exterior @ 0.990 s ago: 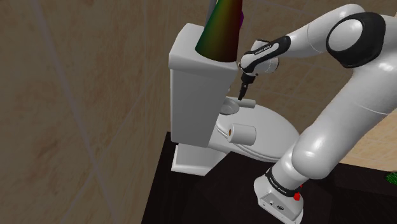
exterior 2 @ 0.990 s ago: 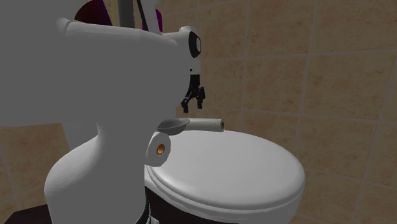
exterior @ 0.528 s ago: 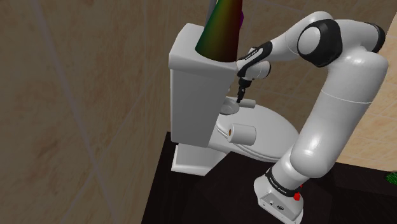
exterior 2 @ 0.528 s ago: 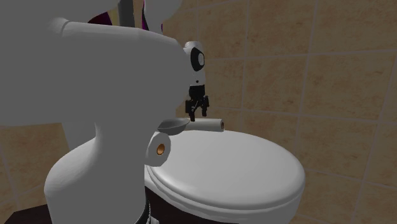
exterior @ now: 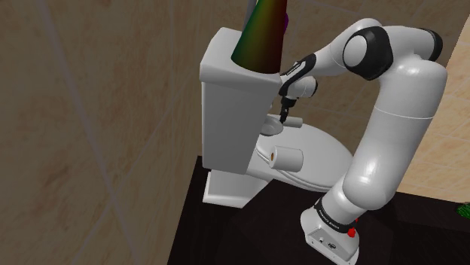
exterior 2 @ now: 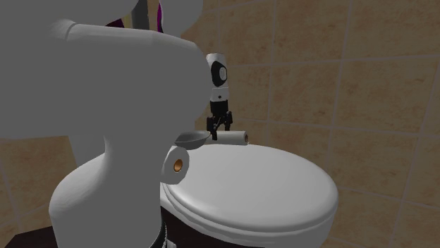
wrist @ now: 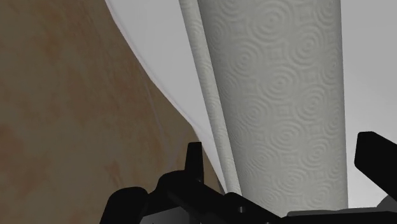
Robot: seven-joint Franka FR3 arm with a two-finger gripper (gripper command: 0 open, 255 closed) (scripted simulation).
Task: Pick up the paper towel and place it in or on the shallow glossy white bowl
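Tan tiled walls (exterior 2: pixel 367 91) back a white toilet w/ closed lid (exterior 2: pixel 268 190) and tank (exterior: pixel 226 113). Readable writing: none. The arm's dark band near the stand (exterior: pixel 331 237) and its forearm carry small white lettering, too small to read. The paper towel (exterior 2: pixel 234 137), a white embossed roll, lies on its side at the back of the lid, just beside the shallow bowl (exterior 2: pixel 194 138) at the bowl's 3 o'clock in the second ext view; can't tell if they touch. The bowl looks grey there and is partly hidden behind the arm's big near link. The gripper (exterior 2: pixel 218 127) hangs over the towel's bowl-side end. In the wrist view the gripper (wrist: pixel 284 159) has its black fingers (wrist: pixel 194 156) spread apart, one each side of the roll (wrist: pixel 286 95), not seen pressing it. A smaller roll w/ orange core (exterior: pixel 286 156) sits at approx 6 o'clock of the towel in the shoulder view. On the tank a rainbow cone (exterior: pixel 260 34) is cut off by the frame edge at 12 o'clock.
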